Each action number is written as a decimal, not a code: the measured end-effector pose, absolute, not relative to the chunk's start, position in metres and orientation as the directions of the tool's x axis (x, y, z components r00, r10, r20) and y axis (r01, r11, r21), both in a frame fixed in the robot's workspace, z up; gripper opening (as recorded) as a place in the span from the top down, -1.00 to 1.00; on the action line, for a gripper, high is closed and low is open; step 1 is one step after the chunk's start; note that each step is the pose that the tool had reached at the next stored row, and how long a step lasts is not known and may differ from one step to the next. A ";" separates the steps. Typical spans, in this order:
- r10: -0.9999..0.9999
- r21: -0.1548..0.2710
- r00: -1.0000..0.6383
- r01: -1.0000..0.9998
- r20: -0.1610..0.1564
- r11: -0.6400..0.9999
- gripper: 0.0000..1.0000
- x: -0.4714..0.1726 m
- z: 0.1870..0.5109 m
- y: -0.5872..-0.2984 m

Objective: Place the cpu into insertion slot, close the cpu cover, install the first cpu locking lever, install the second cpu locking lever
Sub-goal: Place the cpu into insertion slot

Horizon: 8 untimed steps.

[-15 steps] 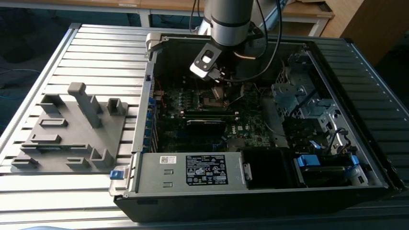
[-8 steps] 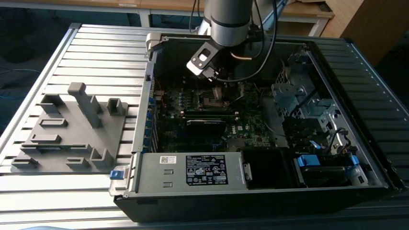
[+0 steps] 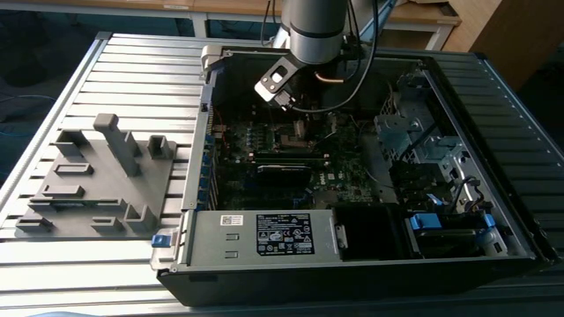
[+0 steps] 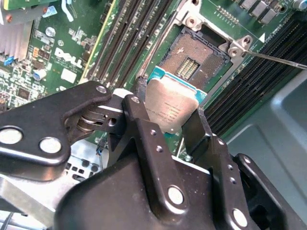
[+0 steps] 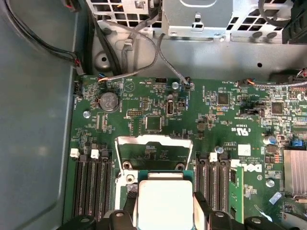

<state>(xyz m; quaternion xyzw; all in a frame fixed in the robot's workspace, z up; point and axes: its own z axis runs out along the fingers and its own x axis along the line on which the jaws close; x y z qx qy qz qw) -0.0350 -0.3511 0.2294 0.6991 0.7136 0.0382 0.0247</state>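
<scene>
Claw (image 4: 170,99) is clamped on the cpu (image 4: 175,111), one finger each side of the chip, silver face toward the cam. The chip hangs over the board (image 4: 72,52), close to the slot (image 4: 193,58) in the second wrist view: near it, not in it. The slot sits bare, a dark recess w/ its gold contact field showing and nothing seated. So step 1 is under way, not done.

Cover (image 5: 154,139) stands swung up and open in the first wrist view, a silver frame w/ board visible thru its cut-out, beyond the held chip. Step 2 not done. One thin lever (image 4: 276,61) sticks out free beside a socket corner, unlatched; a 2nd one I can't make out. Steps 3 + 4 not done. My read: 0 of 4 finished.

Exterior view: arm (image 3: 315,30) comes down at top centre into the open case (image 3: 352,284), its claw end over the upper middle of the board. A grey fixture (image 3: 88,198) lies on the table (image 3: 53,277) at the exterior view's left, well apart from the case.

Count: 1 cpu, 1 slot, 1 cover, 1 lever seen for sure, 1 claw w/ 2 fingers, 2 banks of mem slots (image 4: 122,43), one either side of the socket.
</scene>
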 end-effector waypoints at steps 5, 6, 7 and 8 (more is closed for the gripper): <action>0.999 0.089 -0.025 0.996 0.023 0.023 -0.08 -0.039 0.229 -0.351; 0.999 0.089 -0.026 0.996 0.025 0.024 -0.08 -0.040 0.229 -0.351; 0.999 0.089 -0.027 0.996 0.026 0.025 -0.08 -0.040 0.229 -0.351; 0.999 0.089 -0.028 0.996 0.027 0.025 -0.08 -0.041 0.229 -0.351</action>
